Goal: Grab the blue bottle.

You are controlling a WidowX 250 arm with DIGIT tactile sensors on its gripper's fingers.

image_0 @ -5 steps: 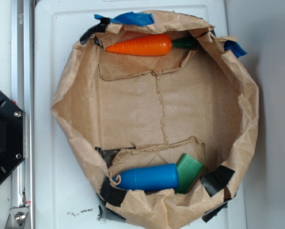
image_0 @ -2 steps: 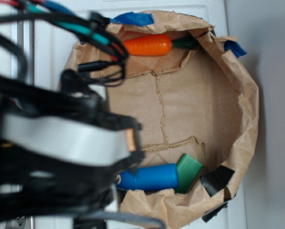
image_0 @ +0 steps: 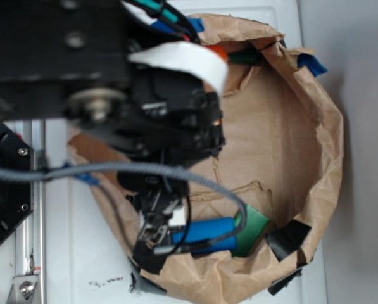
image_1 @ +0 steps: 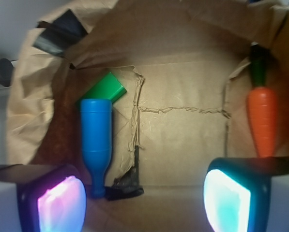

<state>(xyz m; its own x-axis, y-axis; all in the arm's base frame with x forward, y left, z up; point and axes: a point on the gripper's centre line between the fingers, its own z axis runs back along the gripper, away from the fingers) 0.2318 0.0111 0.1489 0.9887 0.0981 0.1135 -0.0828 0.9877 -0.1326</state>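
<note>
End effector (image_1: 144, 200), fingers apart, now farther over the bag (image_1: 183, 130), blue bottle (image_1: 96, 140) unmoved.

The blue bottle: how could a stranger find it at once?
Look inside the crumpled brown paper bag. The blue bottle lies along one side wall, opposite the orange carrot. It is smooth, bright blue, with a narrow neck, unlike the flat green block touching its base.

the blue bottle (image_1: 96, 140) (image_0: 204, 233) i'm after is smooth bright-blue plastic, a cylinder narrowing to a slim rimmed neck. it lies on its side, whole, neck toward me, base touching a green block (image_1: 105, 88).
</note>
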